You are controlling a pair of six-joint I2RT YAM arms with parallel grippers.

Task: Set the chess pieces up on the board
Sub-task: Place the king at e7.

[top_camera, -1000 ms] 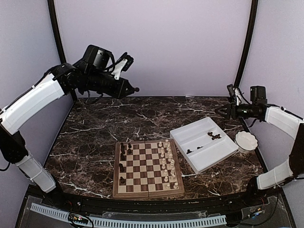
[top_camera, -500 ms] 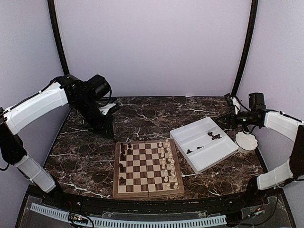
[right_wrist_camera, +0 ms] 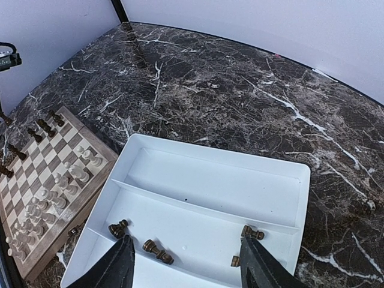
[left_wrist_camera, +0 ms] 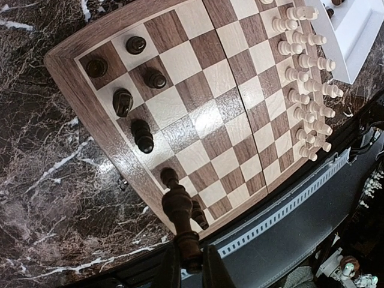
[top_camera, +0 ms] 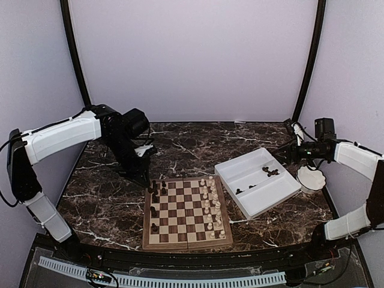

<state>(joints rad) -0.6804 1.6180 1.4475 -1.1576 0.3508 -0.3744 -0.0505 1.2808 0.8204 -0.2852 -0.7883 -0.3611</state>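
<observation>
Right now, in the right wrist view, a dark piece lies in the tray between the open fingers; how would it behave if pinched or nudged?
The dark piece lies on its side and looks round in section, so it will probably roll if nudged. It seems rigid, small and light, so it may skid across the smooth white tray.

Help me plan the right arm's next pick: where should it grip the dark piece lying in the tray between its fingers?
Probably grip the dark piece across its slim middle, coming straight down with the open right gripper. It lies on its side on the tray floor, slanted, so turn the fingers to straddle its long axis.
</observation>
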